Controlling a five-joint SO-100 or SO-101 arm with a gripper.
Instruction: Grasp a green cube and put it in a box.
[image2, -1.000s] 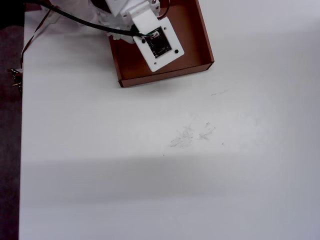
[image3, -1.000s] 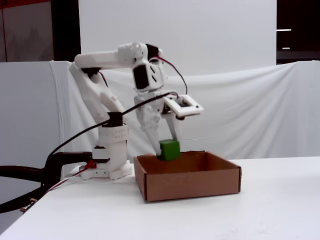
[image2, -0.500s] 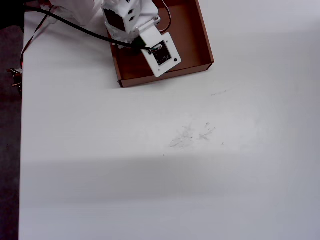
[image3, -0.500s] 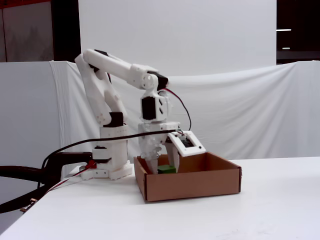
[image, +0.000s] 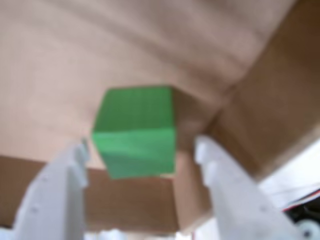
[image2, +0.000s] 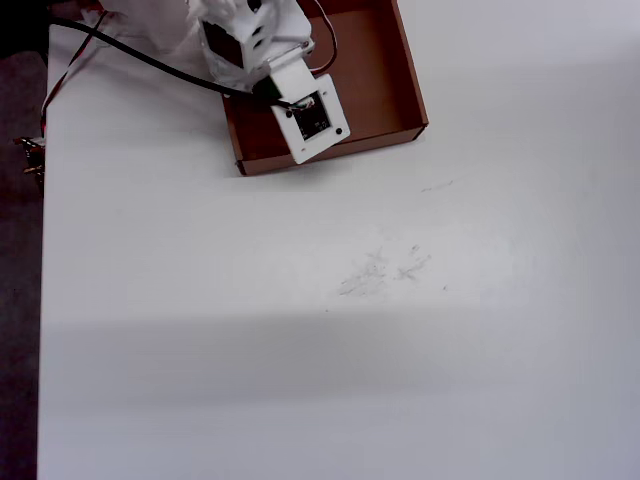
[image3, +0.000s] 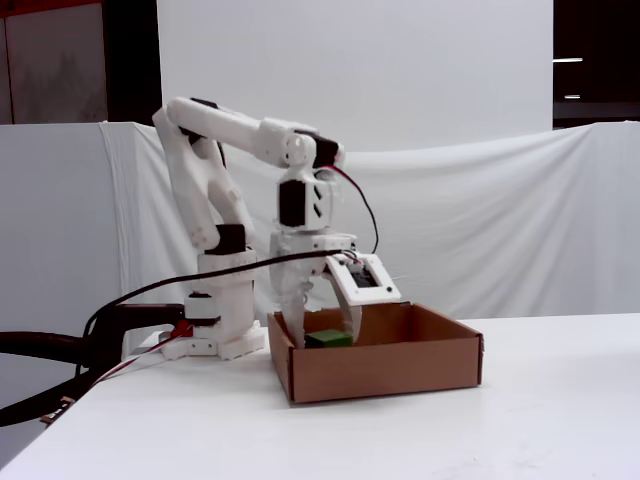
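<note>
The green cube (image: 136, 131) rests on the brown floor of the box (image: 60, 60), close to one corner. My gripper (image: 141, 148) is open: its two white fingers (image: 59, 190) stand on either side of the cube, each with a gap. In the fixed view the cube (image3: 328, 339) shows just above the box's front wall (image3: 390, 375), between the spread fingers of the gripper (image3: 325, 332). In the overhead view the arm's wrist (image2: 300, 112) covers the cube inside the box (image2: 385, 136).
The box stands at the back of the white table (image2: 330, 330), right beside the arm's base (image3: 215, 335). A black cable (image2: 140, 60) runs from the wrist off the table's left side. White cloth (image3: 500, 230) hangs behind.
The arm came down with the cube from above the box rim to its floor. The fingers have spread apart and let the cube go.
</note>
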